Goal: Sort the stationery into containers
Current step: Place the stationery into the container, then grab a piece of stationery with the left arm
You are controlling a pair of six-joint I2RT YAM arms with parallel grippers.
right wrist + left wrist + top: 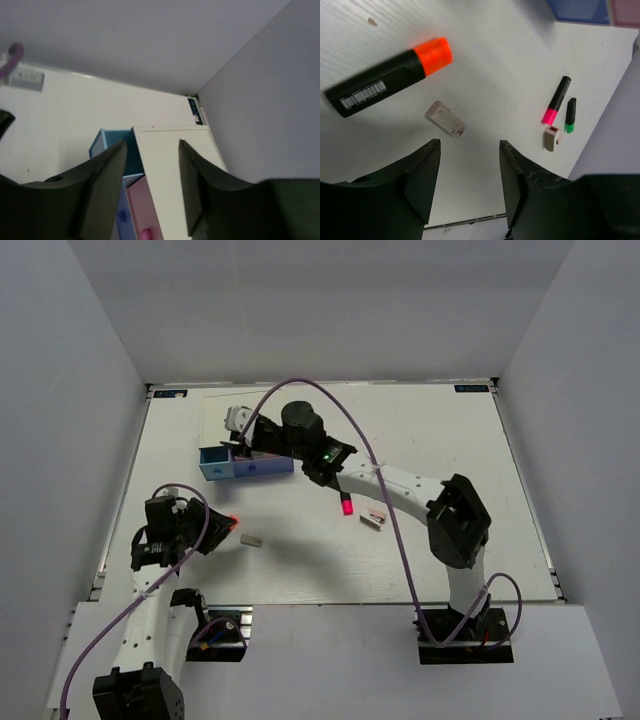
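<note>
Hovering left tool (469,146): spread wide, nothing gripped; sat at 8 o'clock of the surface (450,440) in the top view.
Right tool (151,146): also spread wide and empty; hung above the box, at 10 o'clock of the surface.
Orange highlighter (385,80): lay flat at 11 o'clock of the left tool in its wrist view, cap toward 2 o'clock, barcode label up; no finger touched it.
Grey-white eraser (445,118): lay flat just past the left tool's fingertips, at 5 o'clock of the orange highlighter, near it but apart.
Pink highlighter (556,100): lay flat near the surface's centre, well apart from the left tool, at 2 o'clock in the wrist view.
Green highlighter (570,115): lay just beside the pink highlighter at its 4 o'clock, roughly parallel, with a narrow gap.
Pink-white eraser (552,137): lay at 6 o'clock of the pink cap; whether it touched, could not tell.
Box (175,160): white top, partly covered by the right arm in the top view.
Light blue drawer (107,145): stood open, bin uncovered beside the white top; contents could not be made out.
Pink drawer (142,205): front and round knob (146,232) showed under the top's edge; whether it was shut, could not tell.
Purple drawer (119,197): front just beside the pink drawer at its 9 o'clock in the right wrist view.
</note>
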